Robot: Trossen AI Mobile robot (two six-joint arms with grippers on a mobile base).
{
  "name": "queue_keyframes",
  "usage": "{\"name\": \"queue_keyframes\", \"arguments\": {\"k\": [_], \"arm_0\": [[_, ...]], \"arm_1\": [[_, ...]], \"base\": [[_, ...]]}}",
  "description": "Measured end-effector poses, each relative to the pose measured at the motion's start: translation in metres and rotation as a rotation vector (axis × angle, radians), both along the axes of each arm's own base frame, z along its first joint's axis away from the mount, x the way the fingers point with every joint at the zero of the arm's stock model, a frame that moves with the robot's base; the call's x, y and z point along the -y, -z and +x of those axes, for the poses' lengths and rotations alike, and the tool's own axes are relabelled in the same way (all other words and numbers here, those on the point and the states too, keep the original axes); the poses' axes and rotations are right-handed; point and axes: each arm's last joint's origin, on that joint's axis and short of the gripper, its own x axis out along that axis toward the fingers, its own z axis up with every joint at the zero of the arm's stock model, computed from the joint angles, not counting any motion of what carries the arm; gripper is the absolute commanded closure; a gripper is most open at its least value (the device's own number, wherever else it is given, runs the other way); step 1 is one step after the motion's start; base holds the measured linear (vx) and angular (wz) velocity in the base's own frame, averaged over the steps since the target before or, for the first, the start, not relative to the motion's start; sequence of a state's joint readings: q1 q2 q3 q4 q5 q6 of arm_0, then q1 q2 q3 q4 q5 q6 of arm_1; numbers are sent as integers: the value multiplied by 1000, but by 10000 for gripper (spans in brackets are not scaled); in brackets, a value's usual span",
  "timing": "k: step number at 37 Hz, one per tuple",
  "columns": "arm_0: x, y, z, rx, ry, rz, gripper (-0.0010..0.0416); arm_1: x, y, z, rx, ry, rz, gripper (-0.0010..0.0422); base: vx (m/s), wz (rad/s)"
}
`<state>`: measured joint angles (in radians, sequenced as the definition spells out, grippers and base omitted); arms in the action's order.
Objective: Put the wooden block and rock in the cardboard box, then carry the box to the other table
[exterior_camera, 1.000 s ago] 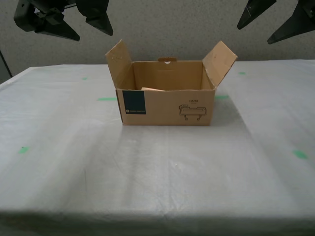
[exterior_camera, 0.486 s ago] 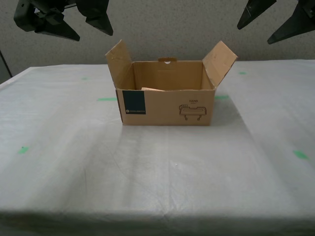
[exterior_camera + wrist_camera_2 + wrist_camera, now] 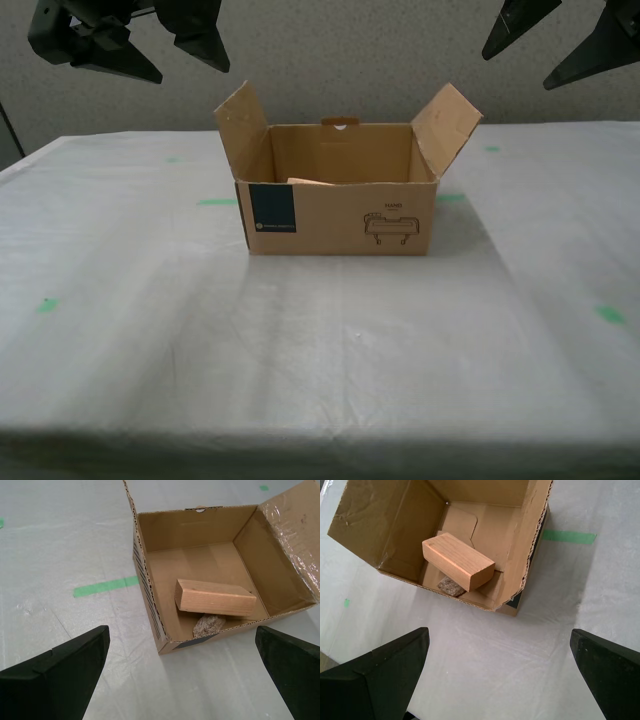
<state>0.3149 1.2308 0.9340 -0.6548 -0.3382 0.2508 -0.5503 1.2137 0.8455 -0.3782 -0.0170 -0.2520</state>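
The cardboard box [image 3: 338, 215] stands open on the other table [image 3: 320, 350], the one under white cloth. Inside it lies the wooden block [image 3: 215, 598], one end propped on the rock [image 3: 209, 624]; both show again as block [image 3: 457, 561] and rock [image 3: 451, 586]. In the exterior view only a sliver of the block [image 3: 310, 182] peeks over the front wall. My second gripper [image 3: 193, 72] hangs open high at the exterior view's left, above and apart from the box. My first gripper [image 3: 516, 72] hangs open high at the exterior view's right. Neither holds anything.
Green tape marks [image 3: 217, 201] dot the cloth beside the box and near the table's edges [image 3: 609, 314]. The box's side flaps [image 3: 447, 125] stand up and outward. A grey wall [image 3: 340, 50] rises behind the table.
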Motion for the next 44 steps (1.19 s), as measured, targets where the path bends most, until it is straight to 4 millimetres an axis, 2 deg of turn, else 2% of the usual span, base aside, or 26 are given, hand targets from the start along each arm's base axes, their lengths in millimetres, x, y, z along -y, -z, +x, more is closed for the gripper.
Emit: {"name": "queue_keyframes", "arguments": {"k": [44], "arm_0": [[0,0,0,0,0,0,12]], "arm_1": [[0,0,0,0,0,0,12]], "base": [[0,0]]}}
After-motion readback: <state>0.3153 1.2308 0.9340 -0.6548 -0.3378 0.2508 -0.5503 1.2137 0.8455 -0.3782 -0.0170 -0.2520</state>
